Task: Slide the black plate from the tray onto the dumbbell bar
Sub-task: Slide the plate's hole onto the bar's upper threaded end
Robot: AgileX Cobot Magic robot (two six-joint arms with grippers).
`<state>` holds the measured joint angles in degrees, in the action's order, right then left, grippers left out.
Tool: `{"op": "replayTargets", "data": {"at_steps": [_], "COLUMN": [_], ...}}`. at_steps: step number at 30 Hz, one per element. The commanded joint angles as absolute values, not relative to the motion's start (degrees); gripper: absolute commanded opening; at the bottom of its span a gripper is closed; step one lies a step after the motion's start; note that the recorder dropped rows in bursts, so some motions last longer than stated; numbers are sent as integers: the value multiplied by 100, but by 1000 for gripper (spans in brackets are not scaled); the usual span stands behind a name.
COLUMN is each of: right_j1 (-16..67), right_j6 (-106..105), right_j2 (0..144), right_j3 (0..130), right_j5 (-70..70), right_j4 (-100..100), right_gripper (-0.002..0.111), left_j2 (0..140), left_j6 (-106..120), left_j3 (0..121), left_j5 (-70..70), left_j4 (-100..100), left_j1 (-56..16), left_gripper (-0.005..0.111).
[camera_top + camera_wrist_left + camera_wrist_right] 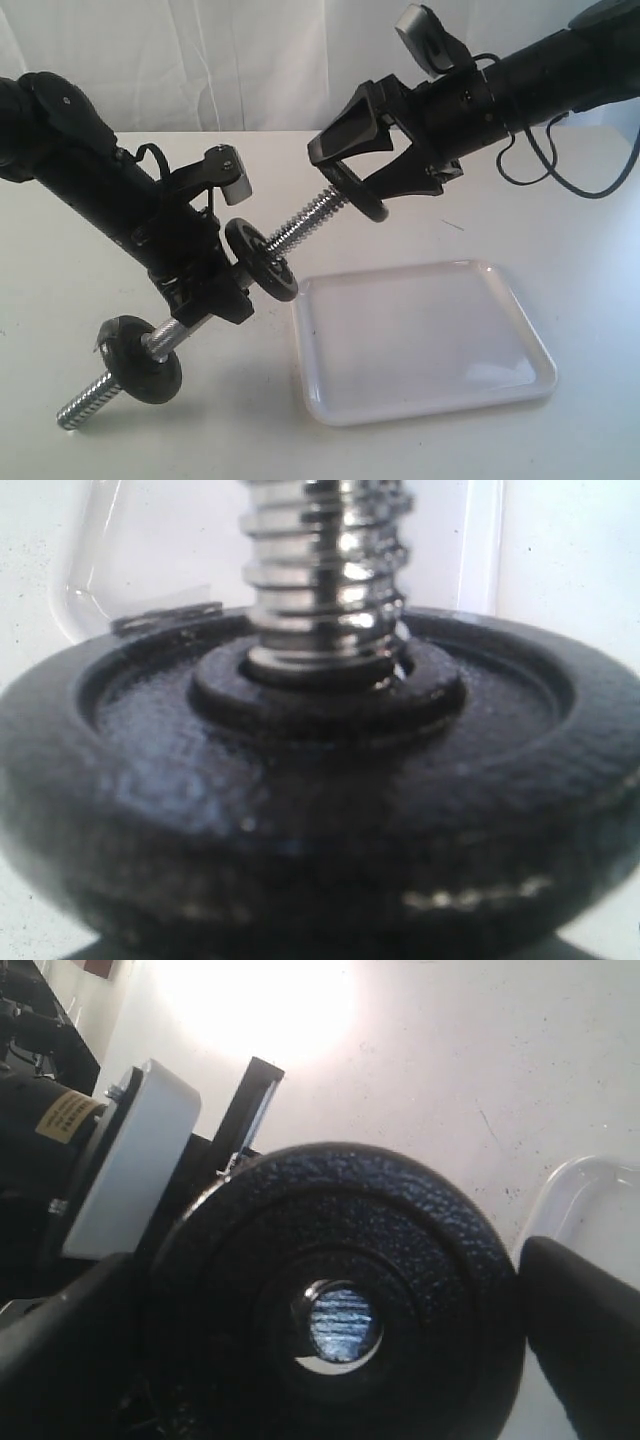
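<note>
One slow push only: keep the black plate (372,206) straight at the far right tip of the dumbbell bar (305,222), right gripper (352,172) holding its rim wide, left gripper (215,295) tight on the middle.

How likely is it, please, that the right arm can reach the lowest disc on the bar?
Probably not: the right pincer holds a plate at the top of the bar, and the left pincer and a middle disc lie between it and the lowest disc.

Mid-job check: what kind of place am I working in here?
Likely a robot test bench, not a gym: bare white table, white curtain behind, and only a tray and dumbbell bar as props.
</note>
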<state>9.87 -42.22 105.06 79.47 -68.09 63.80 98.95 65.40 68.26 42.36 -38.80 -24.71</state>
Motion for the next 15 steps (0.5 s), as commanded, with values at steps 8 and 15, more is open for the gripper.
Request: {"op": "replayTargets", "data": {"at_steps": [8, 15], "right_j1": [1032, 1209], "right_j6": [-4163, -4128], "right_j2": [10454, 10476], "right_j3": [7995, 7995], "right_j5": [-6996, -6996], "right_j4": [6447, 6483], "right_gripper": [0, 0], "left_j2": [9544, 9544], "left_j6": [6600, 6706], "left_j3": [6982, 6982], "left_j5": [4261, 4172], "left_j4": [-4789, -4974], "left_j1": [-2472, -2472], "left_gripper": [0, 0]}}
